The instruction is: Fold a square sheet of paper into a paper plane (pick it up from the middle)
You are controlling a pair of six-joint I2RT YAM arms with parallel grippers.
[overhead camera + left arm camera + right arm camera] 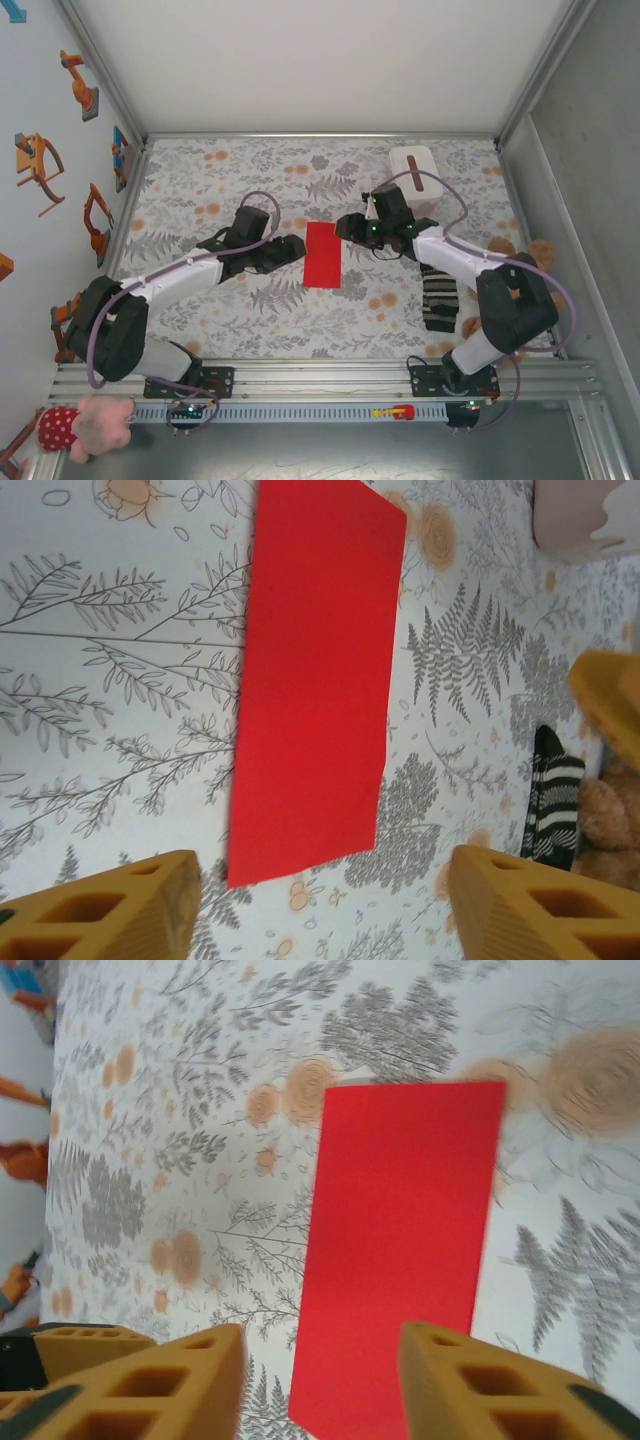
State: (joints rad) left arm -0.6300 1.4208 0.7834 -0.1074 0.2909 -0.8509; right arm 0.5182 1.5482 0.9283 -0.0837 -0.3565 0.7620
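Though the square sheet of paper (323, 254) looks folded once into a long strip, I think most of the plane is left to do: no pointy nose, no wings. It lies flat in the middle of the bench (300, 320), between my claws. Its long way runs from the back wall toward my bases. My left claw (293, 249) and right claw (346, 229) are both wide, holding nothing.

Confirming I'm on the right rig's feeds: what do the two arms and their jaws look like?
Both the left arm and right arm have white links with bulky black joints on black bases. A looping greyish-purple cable runs along each. The jaws are mustard-yellow blocks with square hollows.
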